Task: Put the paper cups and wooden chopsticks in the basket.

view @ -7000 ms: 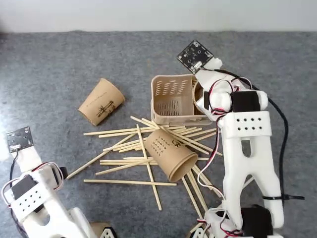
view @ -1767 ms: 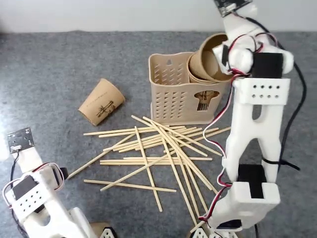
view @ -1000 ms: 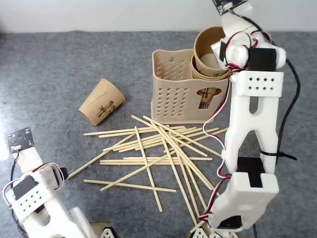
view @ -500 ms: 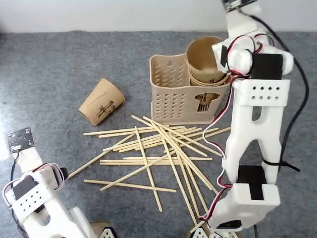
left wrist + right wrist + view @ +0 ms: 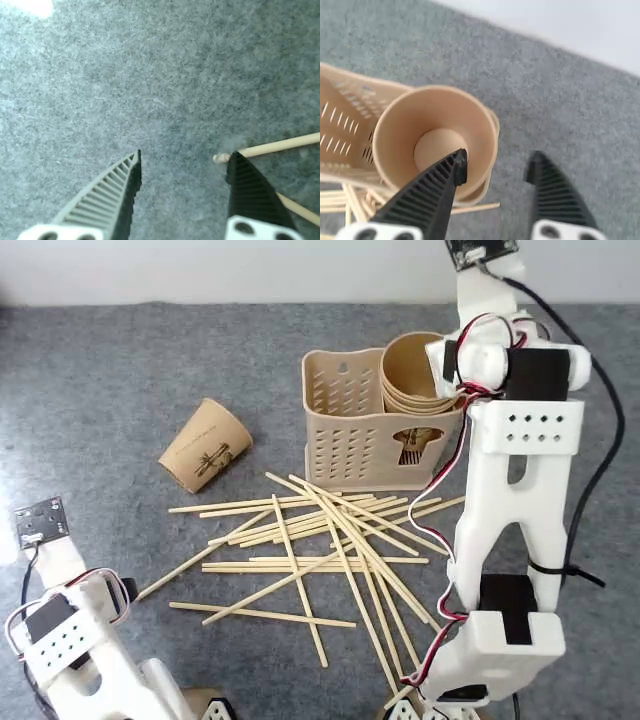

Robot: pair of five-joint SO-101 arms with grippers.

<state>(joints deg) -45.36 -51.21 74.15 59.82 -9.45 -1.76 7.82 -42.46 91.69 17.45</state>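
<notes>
Edges: the grey counter (image 5: 120, 360) runs back from the basket (image 5: 345, 430) to a white wall (image 5: 200, 270). Its other sides are cut off by the high view.
Open room: wide grey counter lies behind the basket and past the lying cup (image 5: 205, 445). In front of the basket the chopsticks (image 5: 290, 567) cover the ground, and the right arm (image 5: 515, 490) rises along the side away from the lying cup.
Basket: upright, with two compartments side by side.
Cups: one stack (image 5: 412, 375) stands mouth up in the basket compartment farther from the lying cup. At least two are nested, but the full count is hard to tell. One more lies on its side, well apart from the basket.
Chopsticks: a crossed heap of more than a dozen, its nearest ends reaching the basket's foot. They overlap too much for an exact count.
Right pincer (image 5: 498, 156): half open and holding nothing, just above the stack. One finger is over the cup's mouth and the other is outside the basket.
Left pincer (image 5: 185, 155): wide open and holding nothing, far from the basket. One chopstick end (image 5: 280, 146) lies beside a fingertip.
Left arm (image 5: 65, 640): at the corner of the high view farthest from the basket, partly cut off.
Hidden: the right arm covers some chopstick ends and the basket's far corner.
</notes>
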